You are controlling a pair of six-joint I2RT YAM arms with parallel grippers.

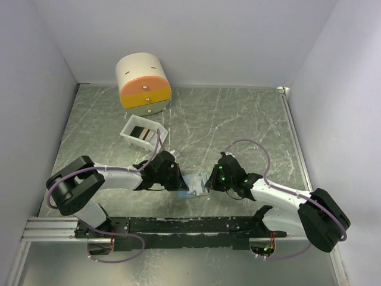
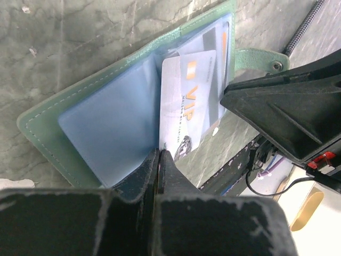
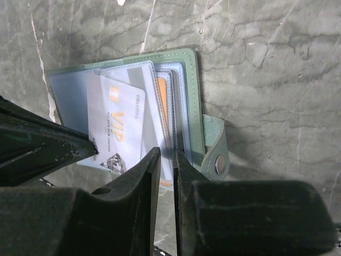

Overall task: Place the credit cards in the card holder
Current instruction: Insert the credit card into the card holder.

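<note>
The grey-green card holder [image 1: 193, 180] lies open on the table between my two grippers, its pale blue sleeves up. A white credit card with orange "VIP" lettering [image 2: 186, 106] lies tilted at the sleeves' mouth, partly inside. My left gripper [image 2: 159, 154] is shut on this card's lower corner. An orange card [image 3: 162, 101] shows through an inner sleeve. My right gripper [image 3: 167, 157] is part open at the clear sleeve edges beside the clasp tab [image 3: 216, 157]. The VIP card also shows in the right wrist view [image 3: 120, 128].
A white open-topped box [image 1: 128, 132] holding dark cards stands behind the left arm. A cream cylinder with orange and yellow drawers [image 1: 143, 83] stands at the back left. The arms' mounting rail [image 1: 178, 225] runs along the near edge.
</note>
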